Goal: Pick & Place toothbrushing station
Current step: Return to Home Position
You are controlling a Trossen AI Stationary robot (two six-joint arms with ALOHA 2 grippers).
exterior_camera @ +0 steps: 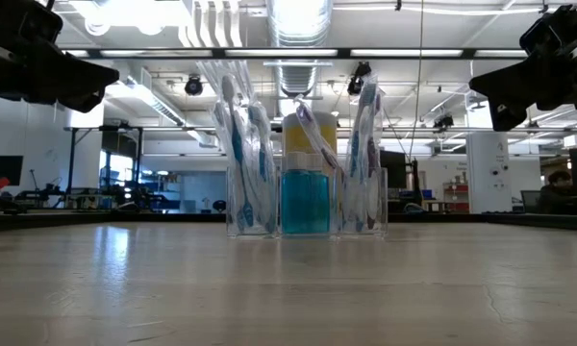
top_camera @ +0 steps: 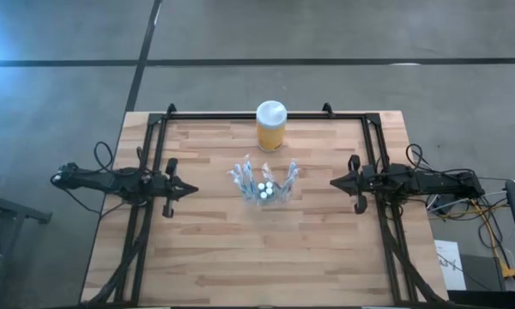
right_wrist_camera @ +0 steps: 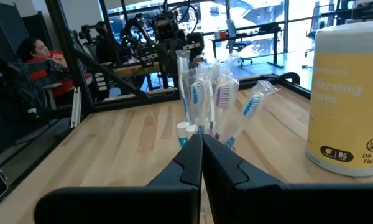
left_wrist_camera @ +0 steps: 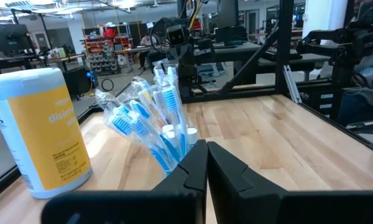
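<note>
The toothbrushing station (top_camera: 263, 184) is a see-through holder standing by its base in the middle of the table. Wrapped toothbrushes (left_wrist_camera: 154, 118) stick up from its side cups, and small blue bottles sit in the middle one. My left gripper (top_camera: 191, 187) hovers shut above the table to its left. My right gripper (top_camera: 335, 181) hovers shut to its right. Both point level at the station (right_wrist_camera: 205, 102) with bare wood between.
A yellow jar with a white lid (top_camera: 271, 126) stands behind the station near the table's far edge. A black frame (top_camera: 240, 116) runs along the far edge and down both sides. A seated person (right_wrist_camera: 34, 59) shows beyond the table.
</note>
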